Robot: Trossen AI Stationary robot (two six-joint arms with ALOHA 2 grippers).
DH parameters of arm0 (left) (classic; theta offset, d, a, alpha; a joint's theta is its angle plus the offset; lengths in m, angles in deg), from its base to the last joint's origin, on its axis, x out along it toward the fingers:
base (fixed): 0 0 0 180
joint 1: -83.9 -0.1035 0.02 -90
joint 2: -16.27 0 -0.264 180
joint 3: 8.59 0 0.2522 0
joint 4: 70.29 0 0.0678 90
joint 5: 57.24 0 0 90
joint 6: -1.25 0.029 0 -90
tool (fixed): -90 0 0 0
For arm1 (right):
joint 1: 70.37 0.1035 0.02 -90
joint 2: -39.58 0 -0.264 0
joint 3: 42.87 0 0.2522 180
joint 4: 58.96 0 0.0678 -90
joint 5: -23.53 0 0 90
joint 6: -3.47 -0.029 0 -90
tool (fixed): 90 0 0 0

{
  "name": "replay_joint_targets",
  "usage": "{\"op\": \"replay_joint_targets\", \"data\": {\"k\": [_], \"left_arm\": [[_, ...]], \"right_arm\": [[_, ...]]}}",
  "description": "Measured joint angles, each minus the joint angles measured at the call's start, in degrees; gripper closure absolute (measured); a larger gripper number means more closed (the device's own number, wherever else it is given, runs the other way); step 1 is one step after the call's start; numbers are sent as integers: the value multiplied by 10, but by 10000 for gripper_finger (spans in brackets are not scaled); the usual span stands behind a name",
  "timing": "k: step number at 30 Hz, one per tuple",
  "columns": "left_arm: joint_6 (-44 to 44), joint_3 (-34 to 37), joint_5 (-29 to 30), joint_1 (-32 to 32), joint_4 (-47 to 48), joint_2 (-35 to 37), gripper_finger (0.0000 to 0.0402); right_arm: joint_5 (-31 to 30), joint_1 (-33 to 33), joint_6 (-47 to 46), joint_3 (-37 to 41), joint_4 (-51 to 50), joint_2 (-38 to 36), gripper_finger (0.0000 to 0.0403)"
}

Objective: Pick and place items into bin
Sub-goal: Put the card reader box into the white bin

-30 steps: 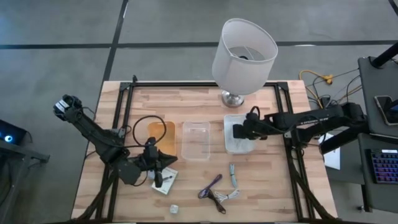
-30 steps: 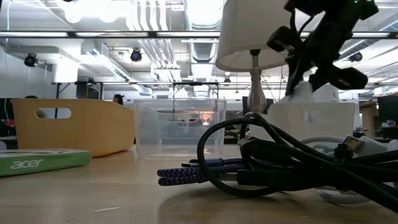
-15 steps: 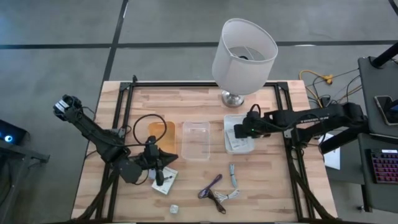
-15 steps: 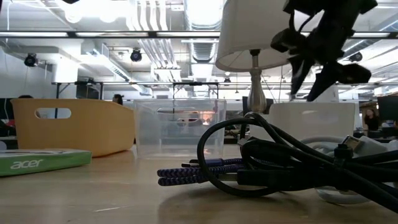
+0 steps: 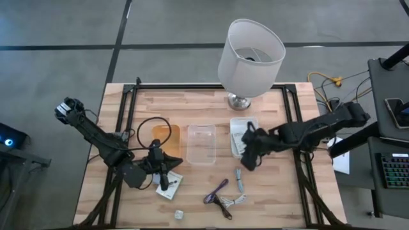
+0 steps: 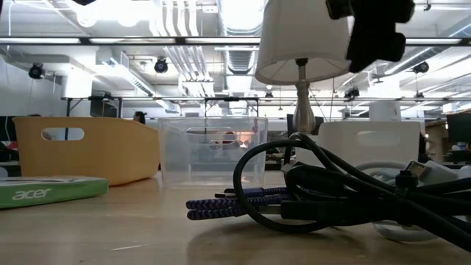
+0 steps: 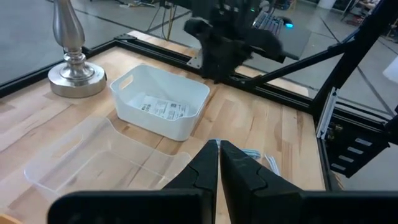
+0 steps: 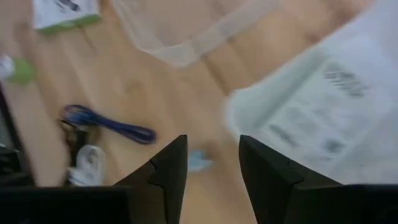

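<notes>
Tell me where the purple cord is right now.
In the high view the purple cord lies on the table's near edge, right of centre, touching the black cord, below the clear bin and left of the small grey piece.

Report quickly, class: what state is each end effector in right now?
Left end effector: shut, holding nothing, hovering near the clear bin.
Right end effector: open, empty, beside the white bin.

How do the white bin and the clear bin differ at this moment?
The white bin is opaque and holds a flat white packet; the clear bin is see-through and looks empty. The white bin stands nearest the lamp base; the clear bin stands between the white and tan bins. Both stand upright on the table.
</notes>
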Motion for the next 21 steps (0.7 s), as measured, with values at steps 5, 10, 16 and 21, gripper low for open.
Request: {"op": "replay_joint_targets", "data": {"k": [5,10,16,21], "left_arm": [[-122,0,-71,-4,133,22,400],[-246,2,-201,3,261,19,374],[-272,7,-316,29,237,-53,310],[-363,7,-328,69,251,-138,319]], "right_arm": [[23,9,-48,-52,56,96,257],[39,12,-49,-125,66,193,223],[84,15,-44,-216,68,300,186],[103,15,-55,-276,68,377,190]]}}
